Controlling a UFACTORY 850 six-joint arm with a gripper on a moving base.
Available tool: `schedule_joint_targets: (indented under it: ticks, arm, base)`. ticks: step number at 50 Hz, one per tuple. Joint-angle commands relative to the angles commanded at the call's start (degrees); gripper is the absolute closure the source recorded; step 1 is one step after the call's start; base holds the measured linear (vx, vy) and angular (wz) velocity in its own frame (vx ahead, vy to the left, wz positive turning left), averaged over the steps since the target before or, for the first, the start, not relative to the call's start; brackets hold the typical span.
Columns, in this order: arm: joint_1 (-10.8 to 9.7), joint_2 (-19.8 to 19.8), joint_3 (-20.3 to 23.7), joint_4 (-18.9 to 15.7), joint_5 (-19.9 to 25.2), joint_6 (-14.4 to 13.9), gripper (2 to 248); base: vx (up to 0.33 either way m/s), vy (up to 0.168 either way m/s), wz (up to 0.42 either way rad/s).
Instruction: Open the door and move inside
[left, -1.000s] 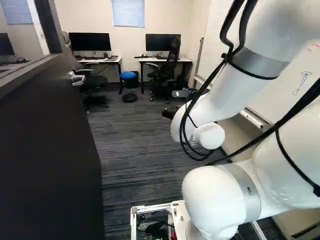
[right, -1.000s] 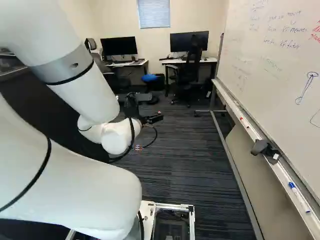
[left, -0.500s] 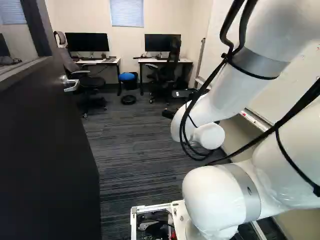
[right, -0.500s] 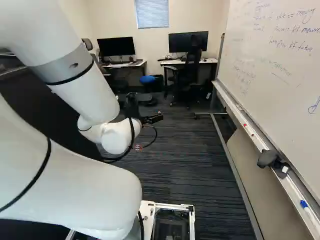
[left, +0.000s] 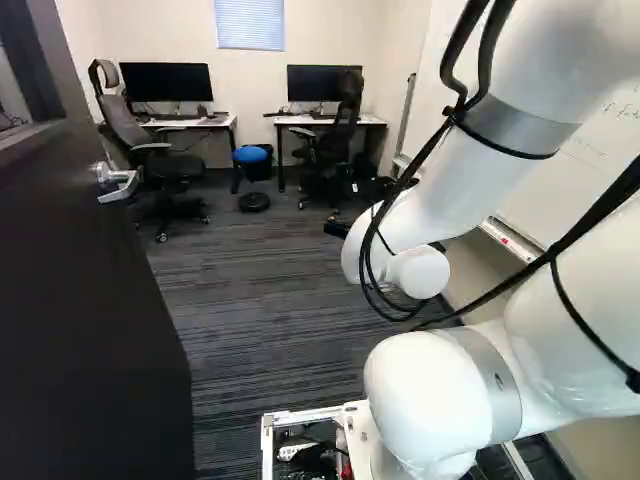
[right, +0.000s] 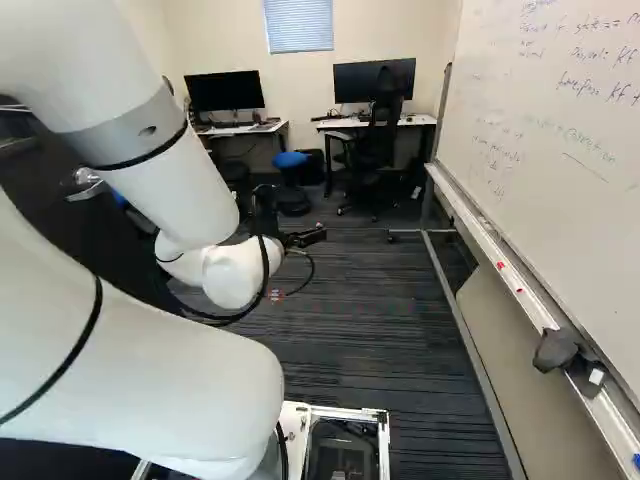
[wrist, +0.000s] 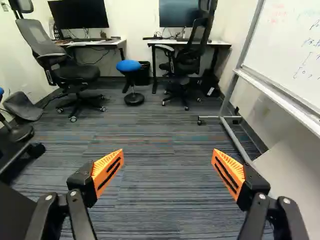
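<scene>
The gripper (wrist: 167, 156) has its fingers spread wide, the orange pads (wrist: 107, 172) well apart with nothing between them. Ahead of it lies carpet (wrist: 167, 125), then a stool (wrist: 128, 66), chairs (wrist: 75, 74) and desks (wrist: 95, 44). The door (left: 90, 320) stands open along the left of the left base view, its handle (left: 118, 182) free of the gripper. The whiteboard (right: 545, 110) lines the arm's other side.

The opening looks done, so moving inside seems the step in hand. Next, the base (left: 300, 415) should roll forward, keeping the arm (left: 450, 205) between door and whiteboard; drifting sideways could scrape either one.
</scene>
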Motion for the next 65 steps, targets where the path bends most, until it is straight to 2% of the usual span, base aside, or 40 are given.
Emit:
schedule_joint_targets:
  ticks: [65]
  arm:
    - [0.0, 0.0, 0.0, 0.0, 0.0, 0.0, 3]
  base:
    - [0.216, 0.004, -0.017]
